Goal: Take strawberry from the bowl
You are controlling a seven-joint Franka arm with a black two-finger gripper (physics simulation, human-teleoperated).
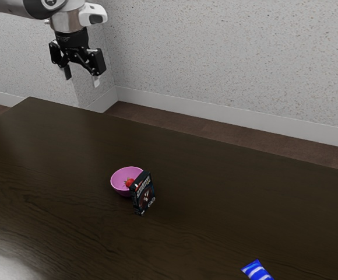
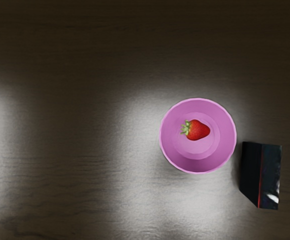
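Bowl (image 1: pixel 118 181) beside illegibly lettered box (image 1: pixel 143 195)

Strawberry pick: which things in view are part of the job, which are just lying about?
Job:
strawberry, inside the bowl
pink bowl
end effector, open

Lying about:
dark box, beside the bowl
blue-and-white item, partly out of frame

In the exterior view you had soft, fairly even light on the pale wall (image 1: pixel 227 58), while the worktop (image 1: pixel 233 198) lay dark, with whitish glare at the lower left of the frame and a faint sheen at upper left. Your wrist view caught broad glare around the bowl (image 2: pixel 226 135) and along the left edge; the upper part of the frame was dim.
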